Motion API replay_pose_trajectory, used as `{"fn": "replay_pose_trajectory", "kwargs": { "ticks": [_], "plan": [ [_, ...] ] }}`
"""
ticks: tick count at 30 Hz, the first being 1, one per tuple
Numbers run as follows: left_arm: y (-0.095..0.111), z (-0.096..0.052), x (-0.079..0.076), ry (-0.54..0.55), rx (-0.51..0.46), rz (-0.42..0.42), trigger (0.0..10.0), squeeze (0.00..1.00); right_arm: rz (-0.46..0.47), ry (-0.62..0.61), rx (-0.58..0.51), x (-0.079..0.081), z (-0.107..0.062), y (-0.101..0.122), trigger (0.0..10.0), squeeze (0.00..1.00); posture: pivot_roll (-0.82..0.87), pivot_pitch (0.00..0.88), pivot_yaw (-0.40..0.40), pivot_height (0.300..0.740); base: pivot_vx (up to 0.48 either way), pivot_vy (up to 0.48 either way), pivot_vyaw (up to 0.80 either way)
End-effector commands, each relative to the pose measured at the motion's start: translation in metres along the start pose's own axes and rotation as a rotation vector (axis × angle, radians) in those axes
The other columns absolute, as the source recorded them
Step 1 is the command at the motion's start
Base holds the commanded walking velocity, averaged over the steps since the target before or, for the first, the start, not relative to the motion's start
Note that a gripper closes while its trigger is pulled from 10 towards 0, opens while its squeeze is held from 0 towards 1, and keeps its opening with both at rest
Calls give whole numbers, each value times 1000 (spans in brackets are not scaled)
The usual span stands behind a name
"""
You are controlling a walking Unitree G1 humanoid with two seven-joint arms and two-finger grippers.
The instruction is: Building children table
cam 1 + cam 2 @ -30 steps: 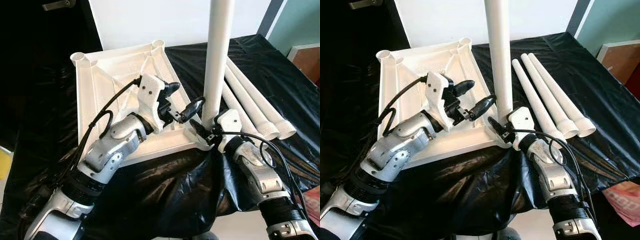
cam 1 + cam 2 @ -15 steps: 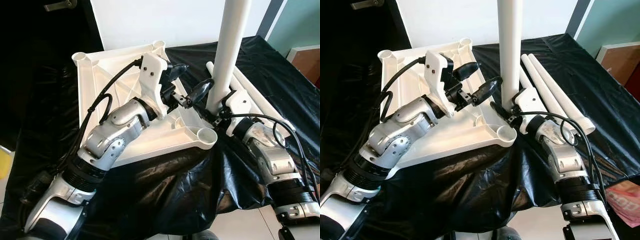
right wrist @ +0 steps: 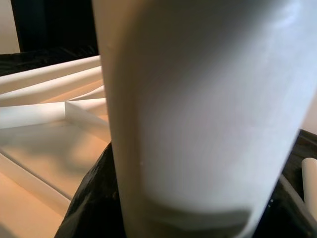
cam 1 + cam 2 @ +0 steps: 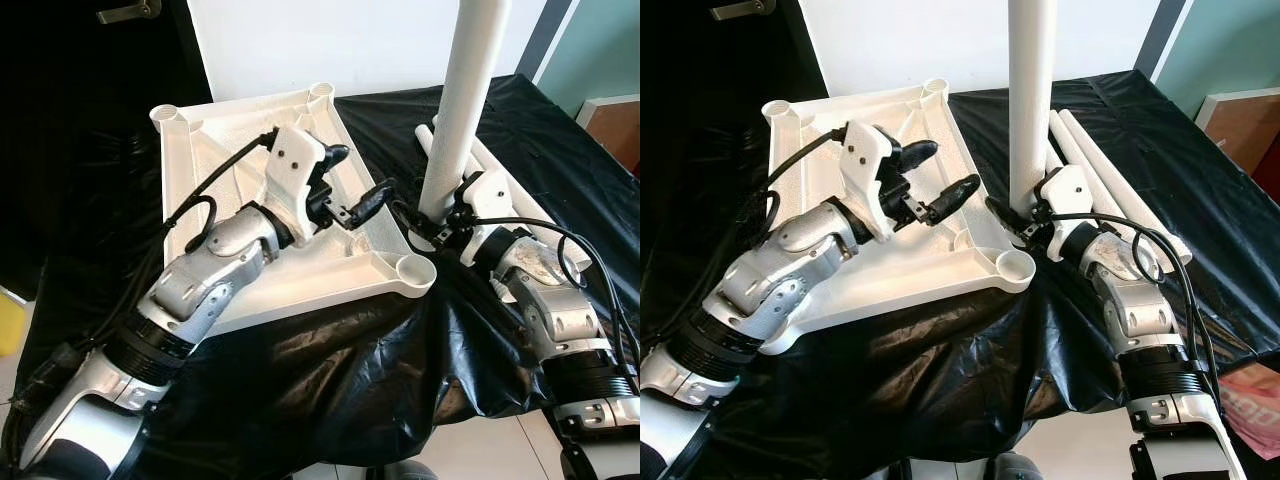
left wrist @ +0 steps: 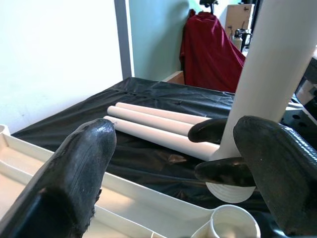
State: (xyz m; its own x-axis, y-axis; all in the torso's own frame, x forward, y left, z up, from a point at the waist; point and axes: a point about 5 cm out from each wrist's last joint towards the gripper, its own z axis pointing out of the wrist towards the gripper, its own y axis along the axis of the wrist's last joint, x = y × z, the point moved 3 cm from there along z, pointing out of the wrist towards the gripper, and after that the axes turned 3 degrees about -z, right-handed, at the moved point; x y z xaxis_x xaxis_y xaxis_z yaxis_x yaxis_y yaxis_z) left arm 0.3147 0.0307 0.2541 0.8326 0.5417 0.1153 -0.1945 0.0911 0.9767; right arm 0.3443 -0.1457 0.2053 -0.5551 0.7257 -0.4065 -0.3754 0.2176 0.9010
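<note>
Left eye view, smooth white tubular leg (image 4: 462,110), ribbed tabletop underside (image 4: 250,170).

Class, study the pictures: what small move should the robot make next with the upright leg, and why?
Probably shift the white leg, held upright by the right gripper, over the empty corner socket of the upturned tabletop; its foot is beside that socket, not in it.
</note>
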Motion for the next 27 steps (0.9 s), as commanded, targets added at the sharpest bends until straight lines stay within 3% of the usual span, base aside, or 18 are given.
{"fn": "replay_pose_trajectory", "kwargs": {
  "ticks": [1,6,7,11,15,27],
  "plan": [
    [-3,-10,-40,-488,22,12,10000,0,20,-12,-8,-3,-1,1,10000,0,-25,84,-12,740,0,0,0],
    [4,-10,-45,-527,-7,-29,10000,0,39,9,-1,3,0,-3,10000,0,-21,84,-13,740,0,0,0],
    [9,-10,-54,-585,-29,-59,10000,0,62,48,10,10,2,-6,10000,0,-17,83,-15,740,0,0,0],
    [14,-10,-62,-637,-55,-100,10000,0,77,85,21,16,3,-9,10000,0,-17,82,-16,740,0,0,0],
    [16,-10,-68,-718,-50,-115,10000,0,105,214,59,32,0,-16,10000,0,-18,77,-17,740,0,0,0],
    [17,-12,-73,-766,-44,-126,10000,0,119,286,97,38,-7,-22,10000,0,-23,75,-12,740,0,0,0]
  ]
}}
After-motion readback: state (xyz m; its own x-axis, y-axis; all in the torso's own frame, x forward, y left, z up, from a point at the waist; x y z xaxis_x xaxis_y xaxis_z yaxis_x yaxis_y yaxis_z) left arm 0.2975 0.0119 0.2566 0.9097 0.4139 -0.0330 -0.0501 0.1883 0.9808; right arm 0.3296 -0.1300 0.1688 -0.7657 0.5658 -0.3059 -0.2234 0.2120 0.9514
